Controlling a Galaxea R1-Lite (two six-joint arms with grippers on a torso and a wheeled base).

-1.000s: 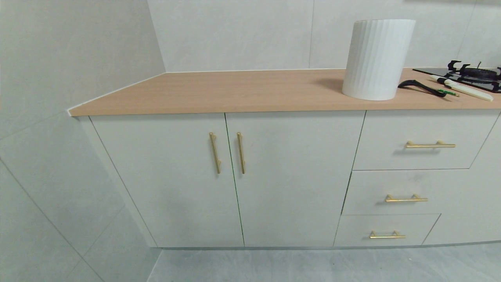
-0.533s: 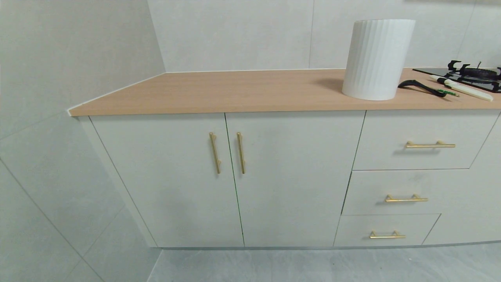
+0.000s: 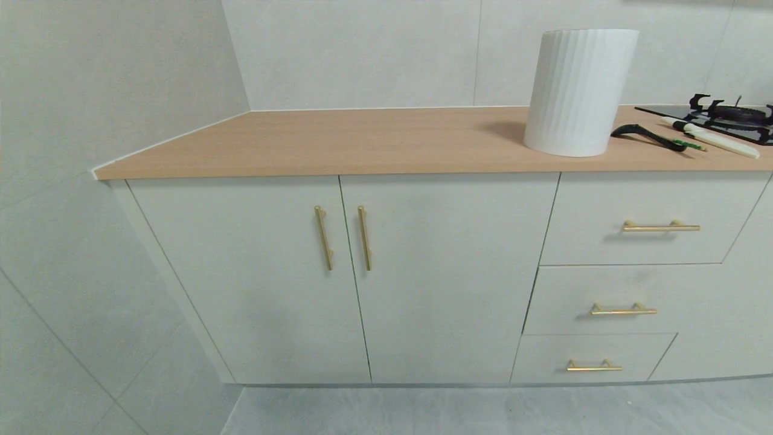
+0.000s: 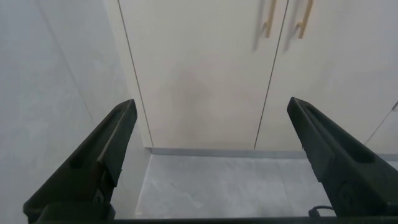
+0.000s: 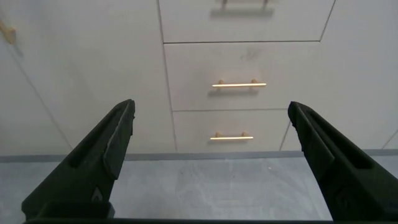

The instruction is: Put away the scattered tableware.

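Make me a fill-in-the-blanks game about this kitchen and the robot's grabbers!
The black spoon lies to the ____ of the white ribbed holder.
Under the countertop there are ____ drawers with gold handles.
The left gripper and the right gripper are both ____.
Missing words: right; three; open.

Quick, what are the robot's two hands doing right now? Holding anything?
Black left hand: open, holding nothing.
Black right hand: open, holding nothing.
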